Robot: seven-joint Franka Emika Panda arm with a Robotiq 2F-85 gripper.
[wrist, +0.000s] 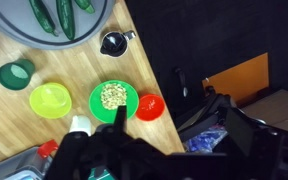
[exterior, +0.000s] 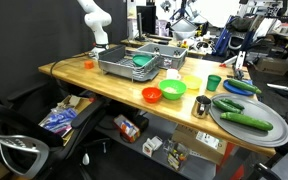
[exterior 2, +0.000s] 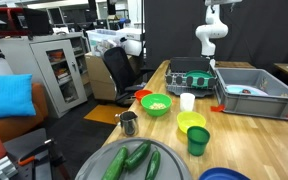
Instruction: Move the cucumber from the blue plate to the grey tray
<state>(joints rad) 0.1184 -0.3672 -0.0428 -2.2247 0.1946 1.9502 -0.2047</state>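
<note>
The large round grey tray (exterior 2: pixel 96 165) holds three dark green cucumbers (exterior 2: pixel 136 155); I cannot tell which is the slender one. The tray also shows in an exterior view (exterior: pixel 274 130) and at the top of the wrist view (wrist: pixel 14 30), with the cucumbers (wrist: pixel 66 18) in it. The small blue plate (exterior 2: pixel 224 175) lies beside the tray; a cucumber lies on it. In an exterior view the plate (exterior: pixel 242 88) shows with the cucumber on it. My gripper (wrist: pixel 169 125) is high over the table's edge, far from both. It looks open and empty. The white arm (exterior 2: pixel 212 30) stands at the far end.
Between arm and tray stand a green cup (wrist: pixel 16 72), a yellow bowl (wrist: pixel 50 99), a green bowl with food (wrist: pixel 114 97), a red bowl (wrist: pixel 150 106), a metal cup (wrist: pixel 113 42) and a white cup (exterior 2: pixel 187 101). A grey dish rack (exterior: pixel 129 62) is near the arm.
</note>
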